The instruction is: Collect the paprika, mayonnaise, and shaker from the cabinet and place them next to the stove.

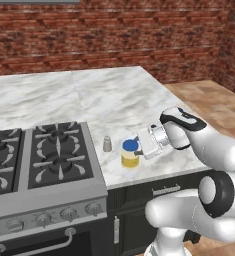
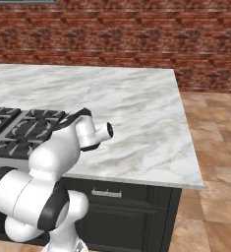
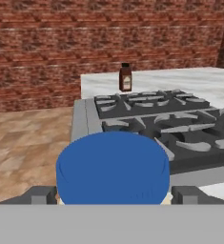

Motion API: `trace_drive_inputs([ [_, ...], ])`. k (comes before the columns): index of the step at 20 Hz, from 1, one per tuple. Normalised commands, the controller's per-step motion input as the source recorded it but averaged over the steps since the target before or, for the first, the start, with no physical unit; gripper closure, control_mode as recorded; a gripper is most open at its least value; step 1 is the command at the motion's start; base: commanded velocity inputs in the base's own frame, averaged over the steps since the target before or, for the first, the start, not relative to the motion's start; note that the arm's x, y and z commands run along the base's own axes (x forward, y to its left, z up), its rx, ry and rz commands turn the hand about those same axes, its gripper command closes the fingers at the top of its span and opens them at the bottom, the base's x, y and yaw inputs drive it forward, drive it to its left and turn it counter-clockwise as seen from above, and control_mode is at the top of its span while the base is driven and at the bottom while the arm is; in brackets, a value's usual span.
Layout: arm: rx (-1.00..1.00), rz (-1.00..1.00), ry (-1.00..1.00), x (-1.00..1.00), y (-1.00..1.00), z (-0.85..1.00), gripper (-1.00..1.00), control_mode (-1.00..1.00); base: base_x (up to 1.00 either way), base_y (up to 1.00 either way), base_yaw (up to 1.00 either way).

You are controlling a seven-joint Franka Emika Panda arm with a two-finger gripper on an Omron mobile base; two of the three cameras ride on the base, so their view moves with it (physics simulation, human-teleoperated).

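The mayonnaise [image 1: 130, 155], a pale-yellow jar with a blue lid, stands on the marble counter just right of the stove [image 1: 54, 162]. My gripper [image 1: 137, 146] reaches in level from the right and is shut on the jar at lid height. In the hand view the blue lid [image 3: 113, 167] sits between my fingertips [image 3: 41, 195]. The small grey-white shaker [image 1: 107, 144] stands upright between the jar and the stove's edge. The paprika [image 3: 126, 77], a dark red-brown bottle, stands on the counter beyond the far side of the stove [image 3: 156, 119]. A dark cabinet is under the counter.
The marble counter [image 1: 119, 100] stretches back to a brick wall [image 1: 114, 30]. Its front edge runs just before the jar, above dark drawer fronts [image 1: 164, 192]. Bare wooden floor [image 1: 214, 100] lies to the right of the counter.
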Motion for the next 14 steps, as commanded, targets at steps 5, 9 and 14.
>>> trace_drive_inputs([
  [5,0.0,0.0,0.0,0.2,0.18,-0.22,1.0,-1.0,0.0,0.0,0.0],
  [9,0.0,0.0,0.0,0.16,0.12,-0.22,1.0,-1.0,0.0,0.0,0.0],
  [14,0.0,0.0,0.0,0.18,0.08,-0.19,1.0,-1.0,0.0,0.0,0.0],
])
